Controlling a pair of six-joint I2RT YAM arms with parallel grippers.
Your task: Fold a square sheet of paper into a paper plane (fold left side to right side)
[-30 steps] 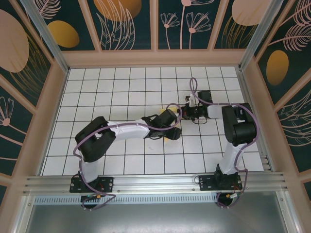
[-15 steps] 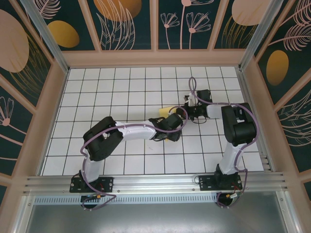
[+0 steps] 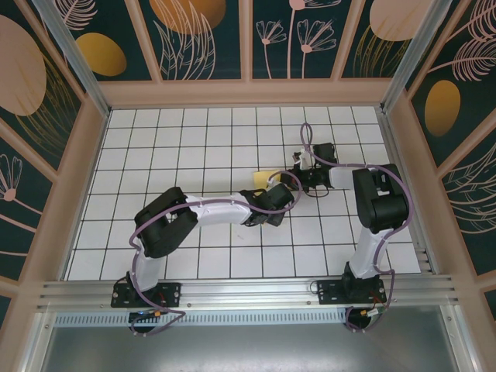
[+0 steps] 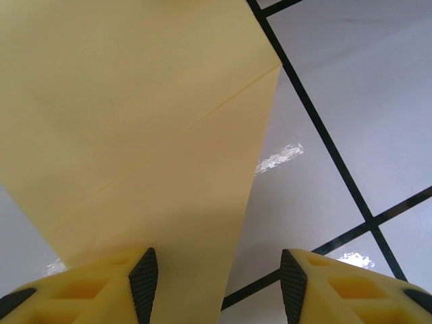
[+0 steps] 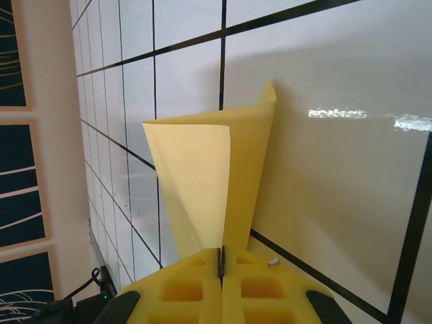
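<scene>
The right claw [image 5: 221, 260] is pressed fully shut, its two yellow fingers [image 5: 182, 290] meeting along a thin seam. The sheet of paper [image 5: 202, 175] runs straight into that seam, so this claw has the paper pinched at one edge. From the grip the yellow sheet stands up off the white gridded surface [image 5: 324, 67]. It is folded loosely over on itself, with one panel facing the camera and the other bending away behind it to a pointed corner.

The left claw [image 4: 219, 287] stands about half open. Its dark pads [image 4: 144, 280] are well apart, with bare surface [image 4: 351, 88] showing in much of the gap. The sheet of paper [image 4: 135, 121] hangs close before this camera and reaches down between the fingers, against or just beside the pad on the left of that view. The other pad is clear of it, so nothing is clamped there. A faint diagonal crease crosses the paper.

From above, the sheet of paper [image 3: 263, 176] shows as a small yellow patch a little right of the middle of the surface [image 3: 194, 139]. It sits between the left claw [image 3: 271, 192] and the right claw [image 3: 298, 177], which are close together.
</scene>
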